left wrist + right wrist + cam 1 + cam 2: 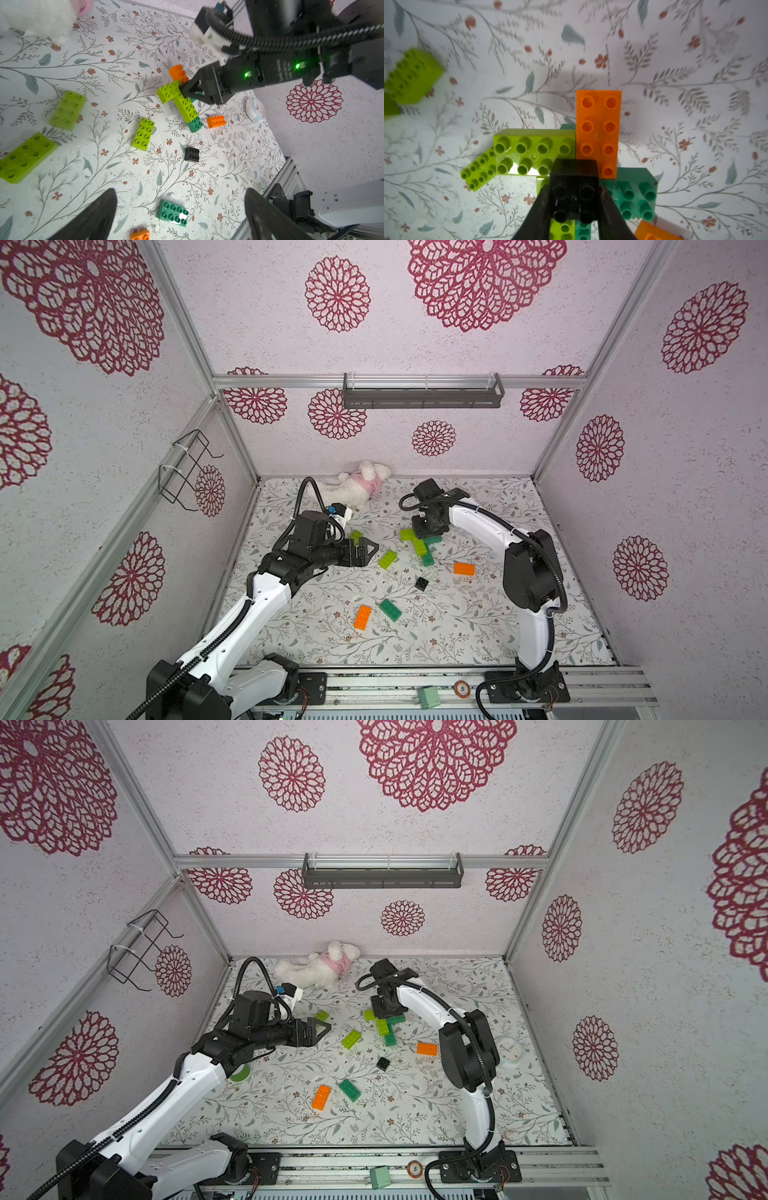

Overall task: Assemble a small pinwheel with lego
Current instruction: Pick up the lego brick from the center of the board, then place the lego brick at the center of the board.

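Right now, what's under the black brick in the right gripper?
Lime green brick, orange brick and dark green brick stick out from beneath the black brick. Where they join, and whether it is seated, is covered.

In both top views the right gripper [424, 533] is covering the middle of the pinwheel [419, 548], hiding the black brick [574, 180] it is clamping. In the right wrist view a lime brick [411, 75] is showing blurred and an orange brick [654, 232] is running off the frame. In a top view the left arm [195, 1073] is hiding part of a green ring [240, 1075].
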Controlling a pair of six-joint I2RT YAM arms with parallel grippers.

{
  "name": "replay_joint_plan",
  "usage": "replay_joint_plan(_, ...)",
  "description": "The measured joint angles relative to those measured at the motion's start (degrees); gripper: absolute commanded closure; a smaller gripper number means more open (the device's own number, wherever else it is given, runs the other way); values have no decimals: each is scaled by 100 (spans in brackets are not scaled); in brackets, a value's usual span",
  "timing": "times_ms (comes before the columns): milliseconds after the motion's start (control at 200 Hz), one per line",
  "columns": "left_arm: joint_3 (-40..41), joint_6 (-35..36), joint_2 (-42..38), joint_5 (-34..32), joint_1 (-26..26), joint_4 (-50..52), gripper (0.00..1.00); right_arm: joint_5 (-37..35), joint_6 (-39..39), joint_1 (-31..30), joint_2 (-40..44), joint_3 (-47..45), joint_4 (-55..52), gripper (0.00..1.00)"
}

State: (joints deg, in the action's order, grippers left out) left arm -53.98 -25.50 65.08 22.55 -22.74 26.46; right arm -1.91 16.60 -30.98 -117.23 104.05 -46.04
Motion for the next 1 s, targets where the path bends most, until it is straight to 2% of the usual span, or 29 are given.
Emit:
replay_joint_plan(240,0,17,-70,-44,-59,4,3,-94,-70,662,-1025,1910,-557,96)
replay_joint_plan(435,0,44,-90,-79,-133,7,3,-120,-122,1040,-2028,2900,-1176,96)
replay_joint_plan(781,-9,61,-101,-131,-177,44,3,-151,-155,1292,-2347,3152,-1561,93)
replay_joint_plan(1001,-9,66,-109,-155,-179,48,3,-146,-157,1300,-2444,3318,-1585,75)
